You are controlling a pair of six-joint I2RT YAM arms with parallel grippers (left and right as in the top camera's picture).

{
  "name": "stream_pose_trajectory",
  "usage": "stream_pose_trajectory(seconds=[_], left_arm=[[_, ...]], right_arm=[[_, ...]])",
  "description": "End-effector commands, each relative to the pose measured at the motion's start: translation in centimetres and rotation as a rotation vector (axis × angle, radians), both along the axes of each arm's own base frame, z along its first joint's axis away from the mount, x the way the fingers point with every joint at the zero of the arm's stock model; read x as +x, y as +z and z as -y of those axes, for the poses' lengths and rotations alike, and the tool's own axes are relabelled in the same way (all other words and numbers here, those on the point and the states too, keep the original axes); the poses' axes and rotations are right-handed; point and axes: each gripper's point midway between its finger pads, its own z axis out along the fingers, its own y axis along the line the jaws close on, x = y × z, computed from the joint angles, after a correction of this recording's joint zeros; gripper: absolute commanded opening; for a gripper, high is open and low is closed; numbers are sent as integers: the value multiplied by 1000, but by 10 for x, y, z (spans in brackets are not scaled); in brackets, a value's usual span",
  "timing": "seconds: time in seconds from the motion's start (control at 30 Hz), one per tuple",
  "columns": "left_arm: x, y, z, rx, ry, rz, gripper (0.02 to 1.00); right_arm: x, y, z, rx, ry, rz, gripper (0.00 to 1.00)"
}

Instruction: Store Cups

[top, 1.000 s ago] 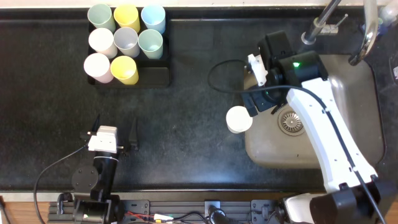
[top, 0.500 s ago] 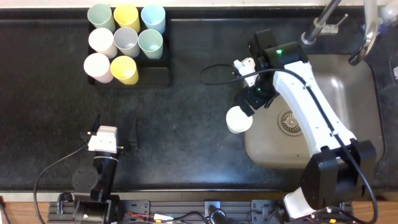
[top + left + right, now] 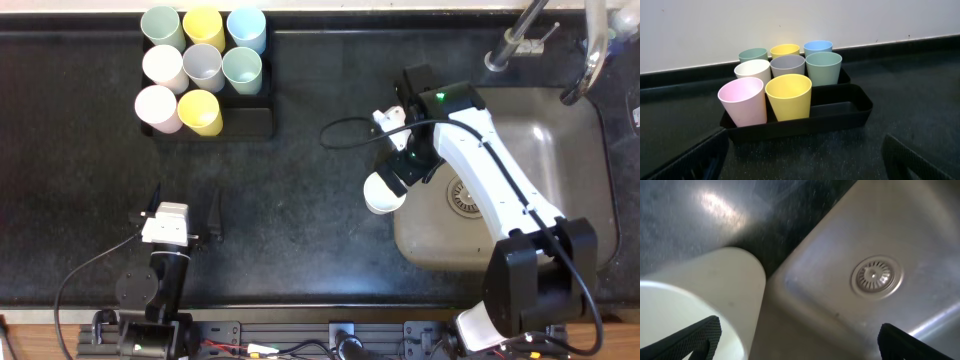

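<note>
Hovering at the left rim of the sink (image 3: 590, 130), the right gripper (image 3: 403, 170) is holding its fingers wide apart and is clamping nothing. A cream cup (image 3: 383, 193) is standing upright on the dark counter (image 3: 300, 240), just left of the sink's edge and just near of the gripper. In the right wrist view the cup (image 3: 705, 290) is sitting under the left finger, and the drain (image 3: 876, 276) is lying off to its side in the basin.

At the near left, the left gripper (image 3: 187, 198) is hovering over the counter, its fingers also parted and gripping nothing. It is facing a black tray (image 3: 855, 107) at the far left, which is carrying eight upright cups (image 3: 788, 95) in pastel shades. The tray's near-right compartment (image 3: 252, 122) is standing free.
</note>
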Motion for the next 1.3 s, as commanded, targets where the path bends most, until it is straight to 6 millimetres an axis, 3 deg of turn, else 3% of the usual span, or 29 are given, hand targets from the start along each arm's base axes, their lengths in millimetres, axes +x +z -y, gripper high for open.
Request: stream_pose_trajectory(seconds=[0.03, 0.37, 0.4, 0.47, 0.6, 0.7, 0.8, 0.97, 1.1, 1.2, 1.3], left_arm=[[0, 0, 0, 18, -4, 5, 998], [-1, 1, 0, 19, -4, 6, 998], [0, 0, 0, 18, -4, 5, 998], [-1, 1, 0, 18, -4, 6, 998], [0, 0, 0, 18, -4, 5, 998], [-1, 1, 0, 18, -4, 6, 998], [-1, 1, 0, 18, -4, 6, 998], [-1, 1, 0, 18, -4, 6, 998], [-1, 0, 0, 18, -4, 5, 998], [0, 0, 0, 18, -4, 5, 998], [0, 0, 0, 18, -4, 5, 998]], right_arm=[[5, -1, -3, 8, 2, 18, 998], [1, -14, -10, 40, 2, -36, 998], [1, -13, -10, 40, 2, -39, 954], [-1, -13, -10, 40, 1, -45, 45], [-13, -8, -20, 85, -10, -87, 42], [-14, 9, -28, 99, -28, -83, 42], [-4, 45, -32, 99, -41, -26, 42], [34, 131, -44, 96, -77, 204, 45], [61, 178, -81, 156, -20, 330, 42], [85, 188, -121, 188, 17, 377, 45], [103, 186, -163, 217, 50, 427, 42]])
